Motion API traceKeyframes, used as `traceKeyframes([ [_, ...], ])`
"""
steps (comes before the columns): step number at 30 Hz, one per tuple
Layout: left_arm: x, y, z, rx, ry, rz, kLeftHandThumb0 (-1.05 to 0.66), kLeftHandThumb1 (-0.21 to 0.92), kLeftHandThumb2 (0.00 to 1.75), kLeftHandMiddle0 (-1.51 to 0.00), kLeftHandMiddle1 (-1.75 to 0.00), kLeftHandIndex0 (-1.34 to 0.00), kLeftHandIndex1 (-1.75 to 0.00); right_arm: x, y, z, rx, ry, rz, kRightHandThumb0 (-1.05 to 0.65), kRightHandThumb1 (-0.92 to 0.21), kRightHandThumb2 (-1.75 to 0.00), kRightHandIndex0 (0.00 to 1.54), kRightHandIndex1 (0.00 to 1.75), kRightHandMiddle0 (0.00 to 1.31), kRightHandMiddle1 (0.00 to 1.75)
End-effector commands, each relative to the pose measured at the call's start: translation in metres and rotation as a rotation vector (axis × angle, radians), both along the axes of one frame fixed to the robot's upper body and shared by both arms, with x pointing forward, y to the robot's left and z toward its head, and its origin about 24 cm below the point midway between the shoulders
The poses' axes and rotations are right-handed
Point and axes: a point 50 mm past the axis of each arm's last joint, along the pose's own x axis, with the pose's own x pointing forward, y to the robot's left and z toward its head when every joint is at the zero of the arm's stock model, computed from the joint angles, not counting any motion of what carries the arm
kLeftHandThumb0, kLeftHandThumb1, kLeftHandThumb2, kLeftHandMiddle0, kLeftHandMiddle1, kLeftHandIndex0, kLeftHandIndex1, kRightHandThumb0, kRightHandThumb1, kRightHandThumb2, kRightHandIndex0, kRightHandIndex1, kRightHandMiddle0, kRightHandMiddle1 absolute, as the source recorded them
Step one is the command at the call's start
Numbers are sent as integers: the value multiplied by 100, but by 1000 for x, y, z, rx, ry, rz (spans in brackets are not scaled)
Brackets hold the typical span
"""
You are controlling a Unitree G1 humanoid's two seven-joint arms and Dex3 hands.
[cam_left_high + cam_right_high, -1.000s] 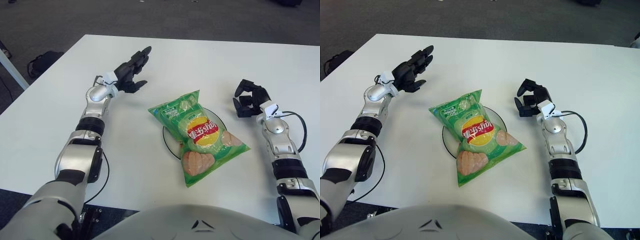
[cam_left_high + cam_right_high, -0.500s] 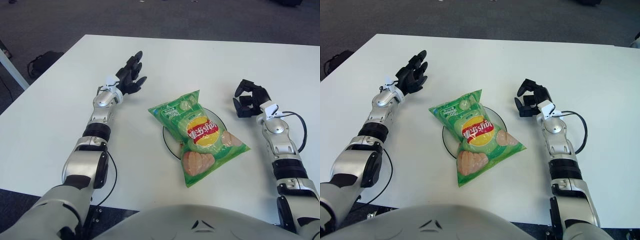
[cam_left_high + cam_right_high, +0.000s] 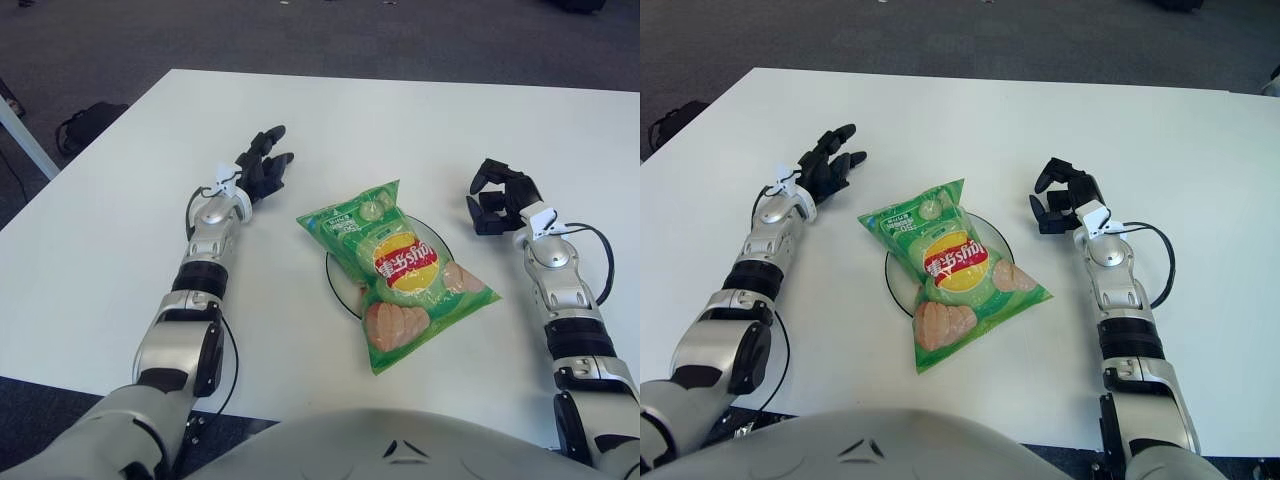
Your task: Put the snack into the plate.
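Note:
A green snack bag [image 3: 394,272] with a red and yellow label lies across a clear round plate [image 3: 337,283] at the table's middle and covers most of it. My left hand [image 3: 260,172] is left of the bag, low over the table, its fingers spread and empty. My right hand [image 3: 497,196] rests on the table right of the bag, its fingers curled and holding nothing. Neither hand touches the bag.
The white table [image 3: 400,120] stretches far behind the bag. A black cable [image 3: 603,262] loops beside my right forearm. A dark bag [image 3: 85,123] lies on the floor past the table's left edge.
My left hand has drawn back toward me and lowered, from farther up the table to a spot left of the bag. The bag and my right hand have not moved.

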Motion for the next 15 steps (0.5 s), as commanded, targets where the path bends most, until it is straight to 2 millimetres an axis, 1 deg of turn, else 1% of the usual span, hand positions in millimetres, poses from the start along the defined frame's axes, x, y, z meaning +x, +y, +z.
traceKeyframes([
  [1,-6,5,-20,-7,69,41,-50,76,80,-28,-118,0,-82,-17,-1,-37,18,166,-31,-49,-29,-135,130,175,64,175],
  [2,-7,6,-24,-6,80,46,-51,77,80,-31,-123,0,-89,-17,-2,-37,20,165,-35,-49,-30,-134,130,175,63,175],
  [3,-8,6,-26,-4,84,52,-51,77,80,-33,-124,0,-91,-17,-2,-37,27,164,-45,-49,-30,-134,130,175,63,175],
  [4,-8,6,-27,-2,85,55,-51,77,80,-38,-131,0,-107,-17,-2,-37,31,163,-53,-49,-30,-134,129,175,63,175],
  [7,-9,6,-28,9,83,77,-50,77,83,-46,-145,0,-135,-17,-4,-37,53,160,-77,-48,-32,-132,129,175,62,175],
  [8,-9,6,-29,13,84,85,-45,83,72,-50,-150,-7,-149,-17,-4,-37,61,158,-83,-48,-32,-131,129,175,61,175],
  [11,-11,4,-29,41,86,120,-38,89,58,-57,-161,-15,-166,-18,-4,-37,88,145,-100,-48,-33,-130,129,175,61,175],
  [13,-12,3,-29,56,88,134,-37,90,56,-59,-166,-18,-170,-18,-4,-37,99,138,-106,-48,-33,-130,129,175,60,175],
  [15,-13,3,-29,67,89,143,-36,88,58,-63,-170,-20,-172,-18,-4,-37,106,134,-112,-48,-33,-130,129,175,60,175],
])
